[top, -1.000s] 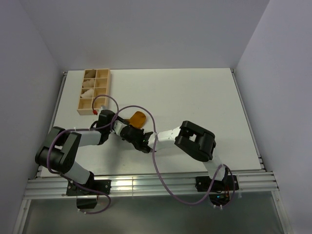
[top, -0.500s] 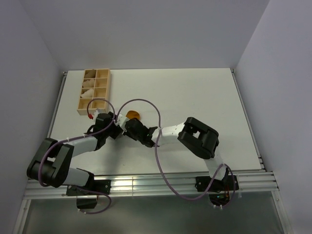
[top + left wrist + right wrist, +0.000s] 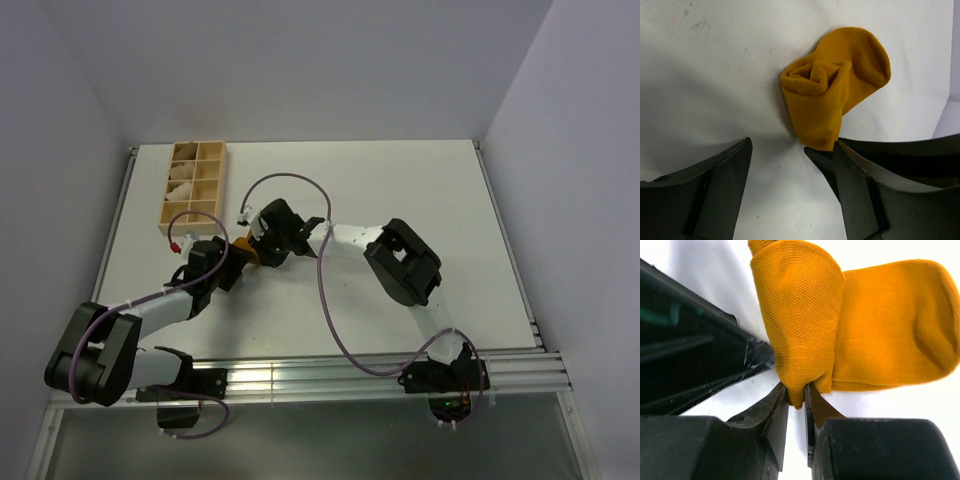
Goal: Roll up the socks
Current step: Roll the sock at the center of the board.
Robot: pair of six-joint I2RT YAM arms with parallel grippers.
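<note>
Sock [image 3: 832,85] cuff unseen; rt fingers [image 3: 775,415] pinch roll; lt fingers [image 3: 715,185] apart.

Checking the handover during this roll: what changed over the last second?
The left gripper opened and drew back toward its base. The right gripper swung left and away from the bases, and now pinches the end of the sock, which looks more bunched. The wooden tray stayed put.

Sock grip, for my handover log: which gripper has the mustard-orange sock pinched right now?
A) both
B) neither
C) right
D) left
C: in the right wrist view the right gripper clamps the edge of the rolled sock, while the left gripper stands open, gripping nothing.
</note>
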